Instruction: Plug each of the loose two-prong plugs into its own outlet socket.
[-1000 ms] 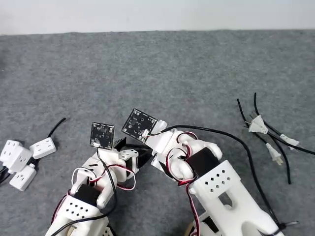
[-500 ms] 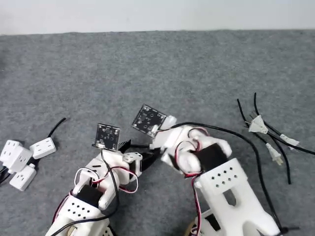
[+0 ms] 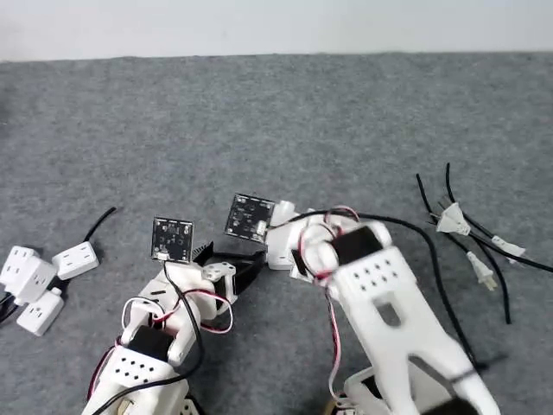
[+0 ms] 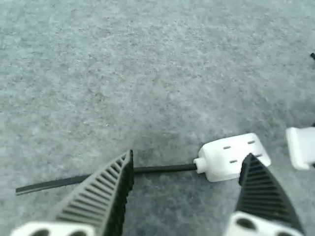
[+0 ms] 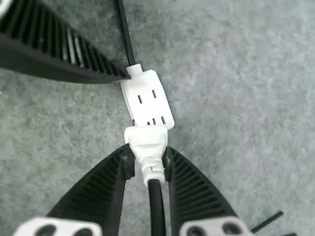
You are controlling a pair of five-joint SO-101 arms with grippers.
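Observation:
My right gripper (image 5: 146, 150) is shut on a white two-prong plug (image 5: 146, 143) with a black cord. The plug's nose meets the end of a white outlet socket (image 5: 147, 101) lying on the grey carpet; the prongs are hidden. My left gripper (image 4: 189, 156) stands open over that socket (image 4: 229, 157), one finger (image 4: 261, 189) beside it, the other (image 4: 110, 194) over its black cord. From above, both wrists meet at the table's front middle (image 3: 251, 259). Three loose plugs (image 3: 454, 220) (image 3: 480, 272) lie at the right. Four more sockets (image 3: 75, 258) (image 3: 19, 270) (image 3: 39, 311) lie at the left.
A black cord trails along the right arm, and others lie around the loose plugs at the right. The far half of the carpet (image 3: 276, 121) is bare up to the white wall.
The right arm has swung round, its wrist moving a little right, away from the left gripper. The left wrist drifted right, then back left. The plug stays gripped.

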